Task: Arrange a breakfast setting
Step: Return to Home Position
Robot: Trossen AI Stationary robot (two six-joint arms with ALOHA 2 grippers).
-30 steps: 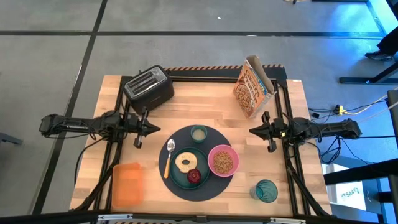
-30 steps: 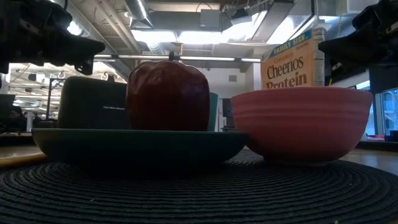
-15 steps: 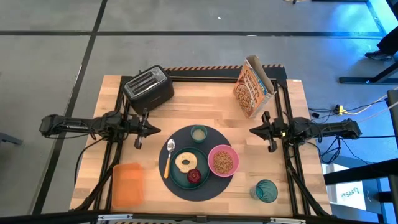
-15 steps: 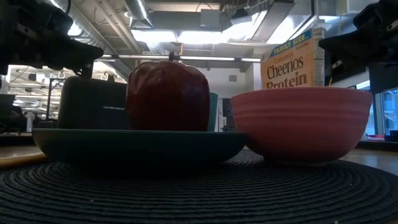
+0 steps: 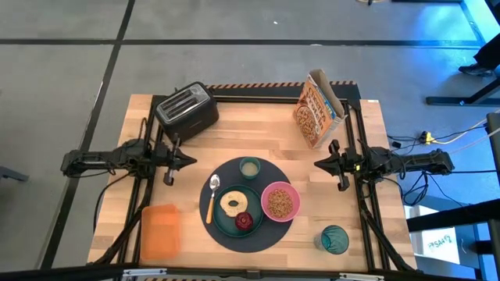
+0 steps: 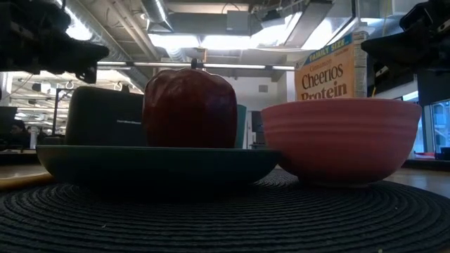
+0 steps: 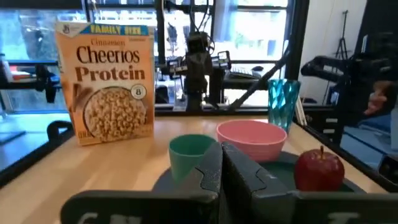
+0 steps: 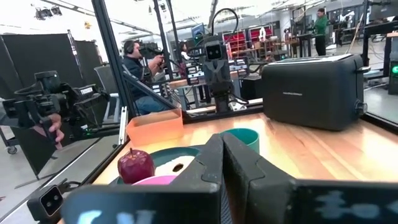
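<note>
The breakfast setting sat near the front middle of the wooden desk (image 5: 258, 140), built on a dark grey round mat (image 5: 266, 236). A teal plate (image 5: 221, 225) lay on the mat, carrying a bagel half (image 5: 225, 204) at its centre and a dark red fruit (image 5: 244, 222) upright just beside it, toward the front rim. An orange-handled spoon (image 5: 209, 209) lay on the mat along the plate's left edge, its bowl end pointing to the back of the desk. A pink bowl (image 5: 264, 197) filled with brown cereal stood on the mat against the plate's right rim, and a small green cup (image 5: 241, 167) stood on the mat just behind the plate. The left arm (image 5: 117, 160) reached in low from the desk's left edge. The left jaws were pressed together with nothing in them, between the black toaster (image 5: 187, 108) and the mat and clear of both. The right arm (image 5: 406, 161) mirrored it from the right edge, and the right jaws were likewise closed and empty, near the mat's right side. A Cheerios Protein cereal box (image 5: 316, 108) stood at the back right of the desk, well apart from the setting. An orange bin (image 5: 160, 231) sat at the front left corner and a teal glass (image 5: 333, 239) at the front right. Beyond the desk, a person wearing headphones (image 8: 134, 59) sat among other rigs.
</note>
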